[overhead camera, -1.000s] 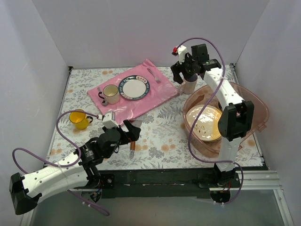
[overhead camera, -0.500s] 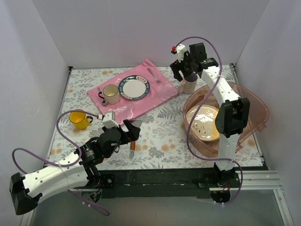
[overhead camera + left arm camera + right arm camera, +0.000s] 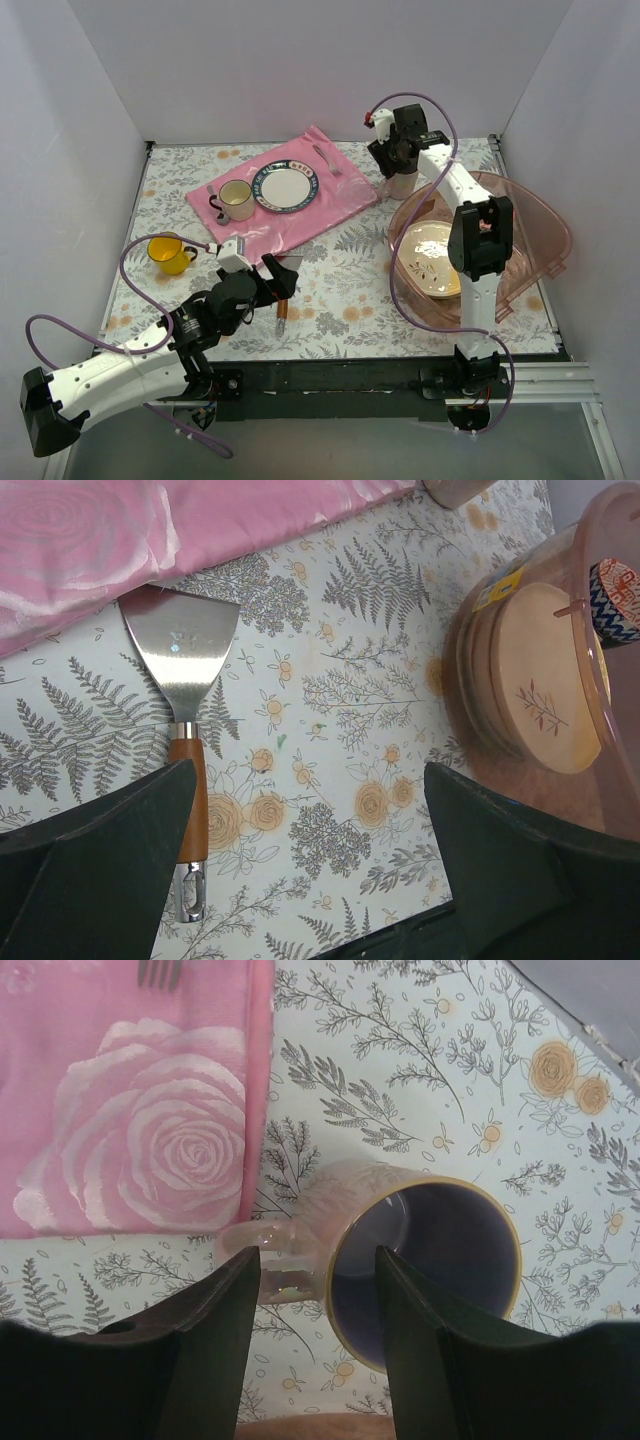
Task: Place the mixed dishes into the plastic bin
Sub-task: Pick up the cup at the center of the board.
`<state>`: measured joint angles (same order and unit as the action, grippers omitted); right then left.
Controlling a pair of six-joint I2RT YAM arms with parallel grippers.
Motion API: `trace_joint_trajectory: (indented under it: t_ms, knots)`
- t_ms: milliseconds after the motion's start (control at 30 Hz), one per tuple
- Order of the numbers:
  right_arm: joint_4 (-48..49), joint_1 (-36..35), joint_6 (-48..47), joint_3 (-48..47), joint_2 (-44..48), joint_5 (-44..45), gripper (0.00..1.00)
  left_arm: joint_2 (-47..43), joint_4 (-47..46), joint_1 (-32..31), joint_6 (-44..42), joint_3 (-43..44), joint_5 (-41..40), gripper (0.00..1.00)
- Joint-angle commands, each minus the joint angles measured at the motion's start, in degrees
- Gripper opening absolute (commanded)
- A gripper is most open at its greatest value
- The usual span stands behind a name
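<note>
A pinkish mug point(image 3: 440, 1230) with a dark purple inside stands upright just left of the plastic bin point(image 3: 540, 205). My right gripper point(image 3: 318, 1260) hangs over it with its jaws apart. One finger point(image 3: 200, 1340) is outside by the handle and the other point(image 3: 450, 1340) is over the mug's mouth, so the rim wall lies between them with gaps on both sides. From above, the right gripper point(image 3: 393, 160) covers the top of the mug point(image 3: 403, 185). Cream plates point(image 3: 430, 260) lie stacked in the bin. A yellow mug point(image 3: 170, 253) stands at the far left. My left gripper point(image 3: 280, 280) is open and empty.
A pink mat point(image 3: 300, 215) carries a cream mug point(image 3: 236, 199), a blue-rimmed white plate point(image 3: 287, 187) and a fork point(image 3: 322, 155). A wooden-handled spatula point(image 3: 180, 670) lies on the flowered cloth under my left gripper. White walls close in three sides.
My right gripper has come down and slightly left onto the pinkish mug, and its jaws have narrowed around the rim. The left arm has not moved.
</note>
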<state>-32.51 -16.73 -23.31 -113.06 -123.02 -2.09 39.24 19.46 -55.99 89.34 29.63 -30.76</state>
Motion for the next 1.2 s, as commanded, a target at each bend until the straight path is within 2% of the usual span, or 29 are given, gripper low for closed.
trace_joint_trajectory:
  t_ms: [0, 400, 600, 633, 733, 900, 1167]
  knots:
    - [1.57, 0.82, 1.51, -3.31, -1.69, 3.3, 0.56, 0.04, 0.66, 0.35, -0.22, 1.4, -0.35, 0.98]
    - [0.52, 1.26, 2.74, -5.69, -6.35, 2.44, 0.42, 1.01, 0.75, 0.7, -0.75, 2.28, 0.09, 0.98]
    - [-0.01, 1.26, 2.74, -6.65, -7.23, -0.11, 0.22, 0.92, 0.93, 0.7, -0.66, 2.71, 0.09, 0.98]
    - [-0.09, 1.35, 2.66, -6.74, -7.23, -0.37, 0.14, 0.92, 1.01, 0.79, -0.75, 2.8, 0.09, 0.98]
    - [-0.53, 1.44, 2.31, -7.62, -6.8, -1.6, 0.01, 1.45, 1.19, 0.79, -1.01, 3.42, 0.18, 0.98]
    - [0.08, 2.05, 1.87, -8.24, -4.69, -3.88, 0.01, 1.62, 1.45, 0.79, -1.1, 3.95, 0.27, 0.98]
    - [7.54, 2.32, 1.34, -2.26, 6.73, -3.63, 0.01, 0.48, 1.72, 0.88, -0.75, 3.95, 0.27, 0.98]
